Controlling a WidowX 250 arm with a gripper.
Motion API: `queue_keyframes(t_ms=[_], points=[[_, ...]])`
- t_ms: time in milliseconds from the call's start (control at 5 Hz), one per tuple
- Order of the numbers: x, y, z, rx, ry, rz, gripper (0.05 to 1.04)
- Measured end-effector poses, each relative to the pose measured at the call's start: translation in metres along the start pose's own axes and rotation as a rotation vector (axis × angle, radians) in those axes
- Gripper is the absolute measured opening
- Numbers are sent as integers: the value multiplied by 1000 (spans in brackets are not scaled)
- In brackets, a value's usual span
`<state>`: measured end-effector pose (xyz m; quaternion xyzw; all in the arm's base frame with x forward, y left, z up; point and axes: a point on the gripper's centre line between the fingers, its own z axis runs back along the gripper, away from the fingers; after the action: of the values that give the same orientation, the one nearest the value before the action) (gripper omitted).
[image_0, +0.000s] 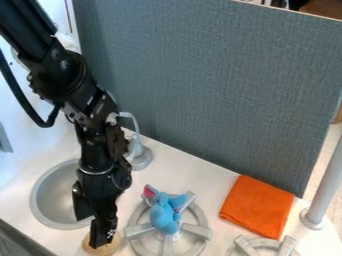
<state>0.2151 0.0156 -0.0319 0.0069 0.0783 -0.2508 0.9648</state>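
Hanging at the round tan disc (115, 246), the gripper (102, 241) has an aperture that cannot be determined. The blue plush toy (164, 215) lies on the grey burner (203, 231), just right of the gripper in view.

Bright, soft light; pale glare at upper left; source unclear.
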Motion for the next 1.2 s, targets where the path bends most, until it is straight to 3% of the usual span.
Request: queue_keyframes(t_ms=[200, 400, 600, 800, 1200], points=[[-1, -1, -4, -7, 14, -4, 1001], [5, 7, -8, 59, -36, 59, 1001], [6, 20, -13, 132, -40, 114, 1001], [10, 35, -25, 181, 13, 137, 1001], [-1, 47, -41, 196, 82, 118, 1001]])
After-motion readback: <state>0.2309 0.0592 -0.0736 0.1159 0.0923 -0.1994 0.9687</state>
